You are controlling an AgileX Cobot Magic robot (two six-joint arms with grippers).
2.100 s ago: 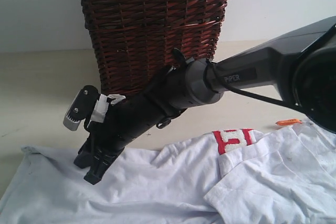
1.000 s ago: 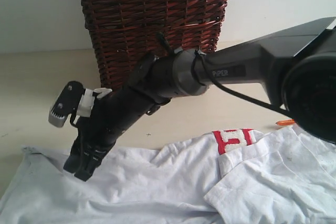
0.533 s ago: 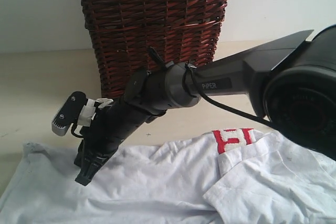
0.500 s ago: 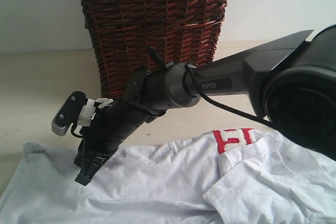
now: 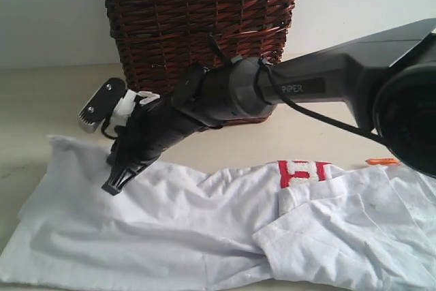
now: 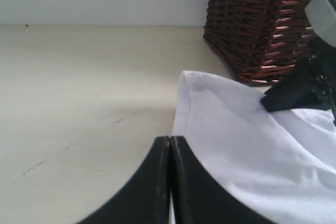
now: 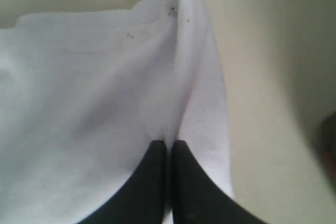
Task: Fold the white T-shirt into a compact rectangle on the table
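Shirt edge pinched by the right gripper, with a brown wicker basket close behind.
The white T-shirt is spread crumpled on the table. The right jaws are pressed tight on a fold of its cloth. Part of the basket is hidden by the right arm stretched across it. The left gripper is closed too, just beside the shirt's corner; no cloth is caught in it. Red letters and an orange tag are seen at the shirt's other end.
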